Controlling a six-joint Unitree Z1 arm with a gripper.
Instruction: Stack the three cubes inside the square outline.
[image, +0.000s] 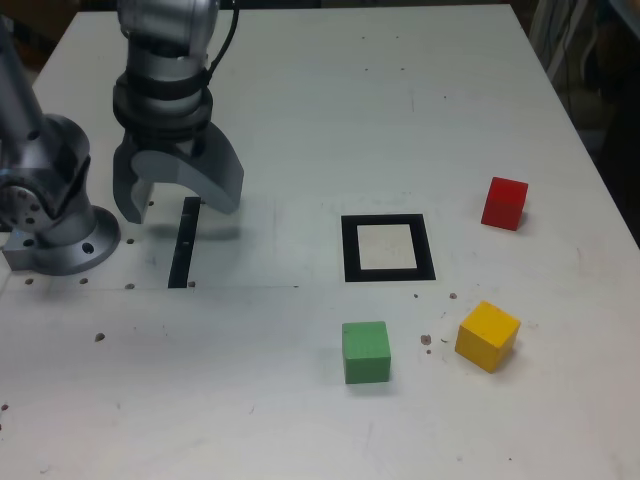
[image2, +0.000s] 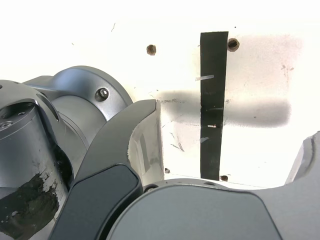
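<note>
Toward the upper left of the exterior view, the gripper (image: 175, 208) hangs over the white table (image: 300, 110) with its two curved grey jaws spread wide apart, holding nothing and touching nothing. It sits just above the far end of a narrow black strip (image: 184, 243); the wrist view shows the same strip (image2: 213, 105) running between the parted jaws, with the arm's round grey base (image: 55, 225) close beside. The square outline (image: 388, 248) lies at the centre of the exterior frame, its pale middle bare. The red cube (image: 504, 203) stands to the right of it, the green cube (image: 365, 352) just below it, and the yellow cube (image: 488, 336) toward the lower right, all three apart from one another and outside the outline.
</note>
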